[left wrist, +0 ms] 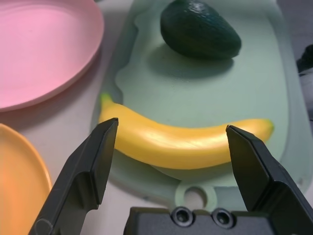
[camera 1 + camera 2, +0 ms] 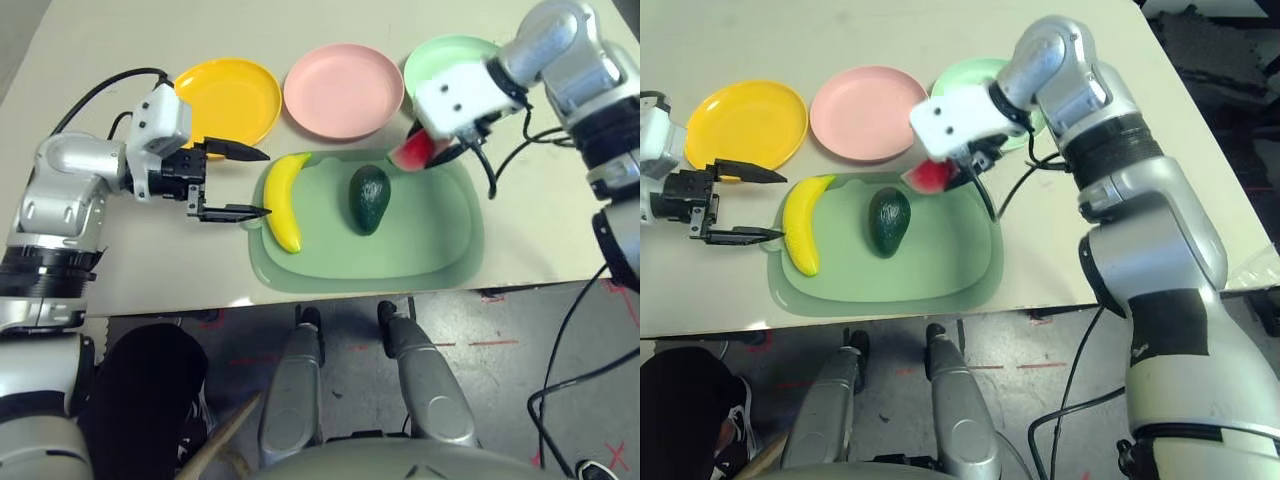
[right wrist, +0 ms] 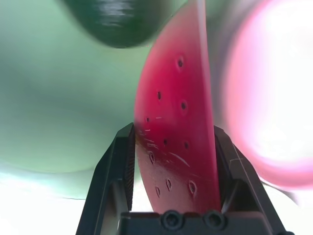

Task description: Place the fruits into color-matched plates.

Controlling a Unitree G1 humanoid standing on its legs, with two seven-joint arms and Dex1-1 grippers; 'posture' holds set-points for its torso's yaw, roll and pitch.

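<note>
1. Above the upper edge of the large pale green oblong board, toward its right side, a red watermelon wedge with a green rind is grasped between the two black fingers of the right gripper.
2. On the board, below and left of the wedge, lies a dark green pear-shaped avocado.
3. Left of the avocado, a curved yellow banana lies along the board's left end, its tip toward the top edge.
4. Beside the banana, the left gripper is released, its black fingers spread apart with nothing between them.
5. Beyond the board stand three round shallow matte plates in a row: a yellow plate at left, a pink plate in the middle, and a mint green plate at right, partly hidden by the right arm.
</note>
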